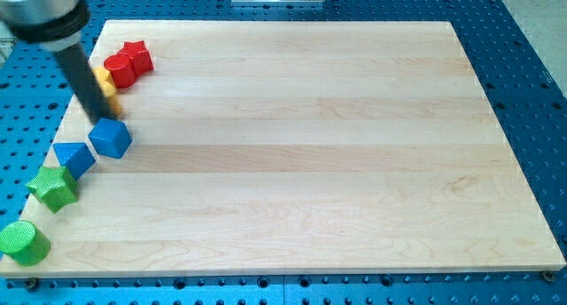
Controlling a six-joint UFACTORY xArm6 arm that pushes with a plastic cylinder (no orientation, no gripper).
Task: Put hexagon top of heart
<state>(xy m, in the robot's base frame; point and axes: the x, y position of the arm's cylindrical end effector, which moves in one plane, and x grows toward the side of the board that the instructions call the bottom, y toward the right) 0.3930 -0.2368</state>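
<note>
Sitting between yellow block (pixel 107 80) and blue block (pixel 111 138), my tip (pixel 101 121).

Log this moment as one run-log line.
tip above-left of blue block, apparently touching | red cylinder beside red star | heart: unidentifiable

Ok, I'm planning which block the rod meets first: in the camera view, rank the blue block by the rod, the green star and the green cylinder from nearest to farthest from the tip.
From my tip:
1. Blue block, just below the tip, nearly touching.
2. Green star, farther down toward the view's left edge.
3. Green cylinder, at the board's bottom-left corner, farthest.
</note>
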